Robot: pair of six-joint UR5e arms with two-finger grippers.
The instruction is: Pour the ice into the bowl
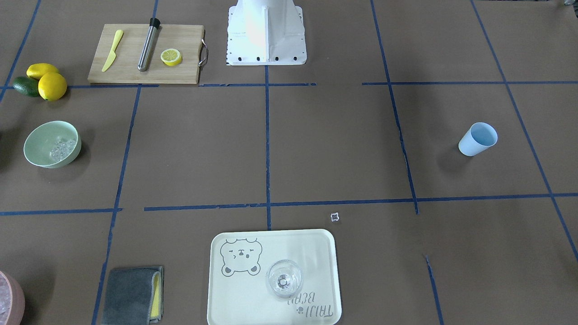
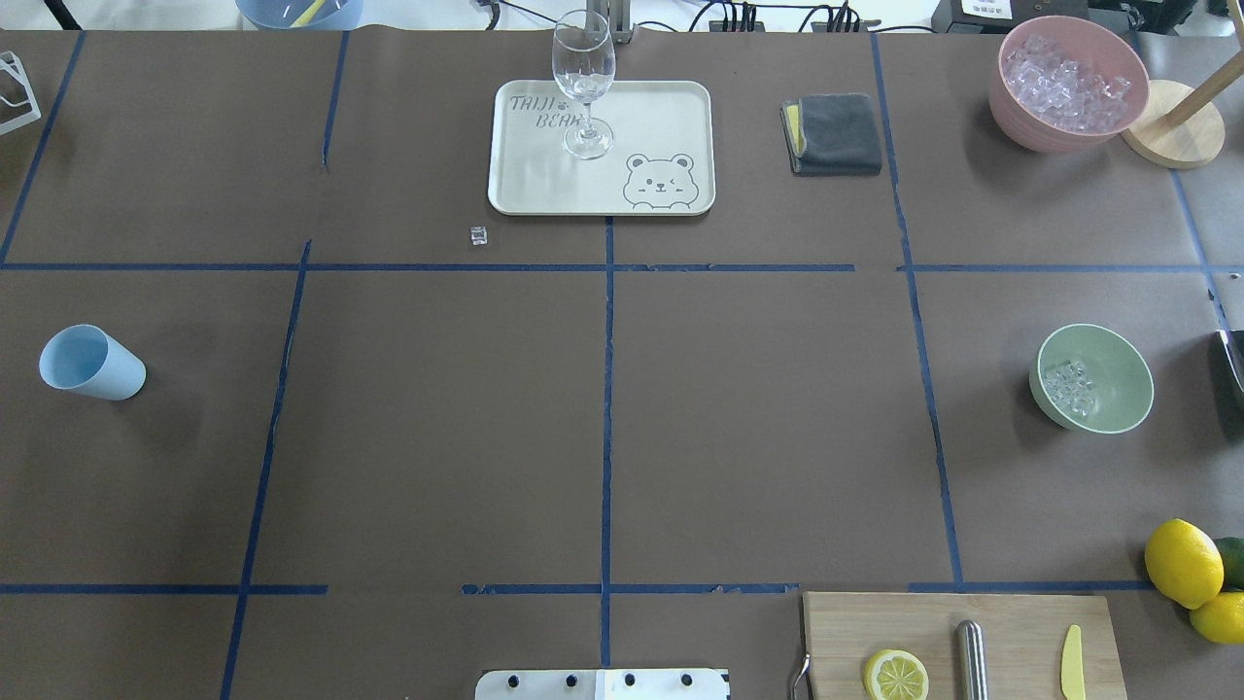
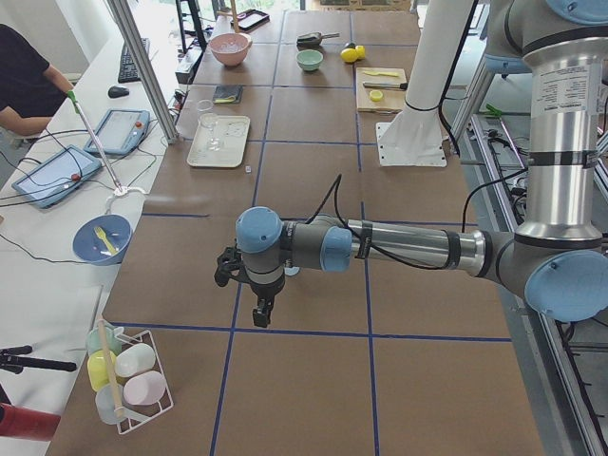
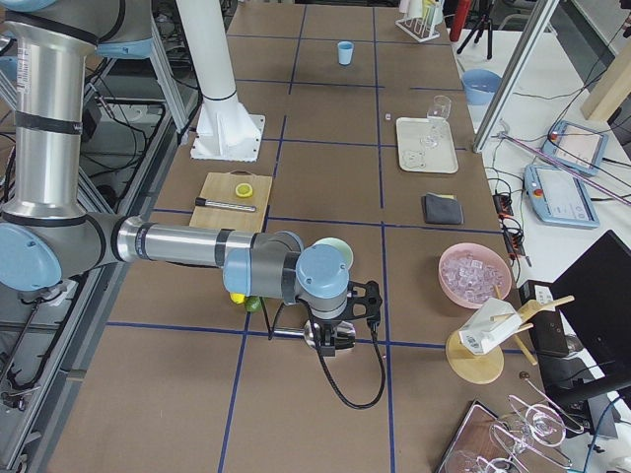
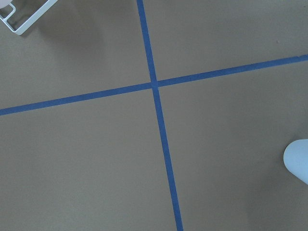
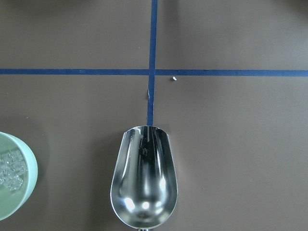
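Observation:
The mint-green bowl (image 2: 1093,377) stands at the table's right side with the ice (image 2: 1069,387) lying in it; both also show in the front view (image 1: 52,144) and at the right wrist view's left edge (image 6: 12,183). The blue cup (image 2: 90,363) stands upright at the far left and looks empty. One stray ice cube (image 2: 478,235) lies near the tray. My left gripper (image 3: 258,312) hangs over the table near the cup. My right gripper (image 4: 333,333) is beside the bowl. An empty metal scoop (image 6: 144,183) sits under its camera. I cannot tell whether either gripper is open or shut.
A pink bowl (image 2: 1069,83) full of ice stands at the far right corner. A cream tray (image 2: 671,107) holds a wine glass (image 2: 583,83). A grey cloth (image 2: 834,134), a cutting board (image 2: 1011,632) with lemon slice, steel rod and knife, and lemons (image 2: 1183,562) are also on the table.

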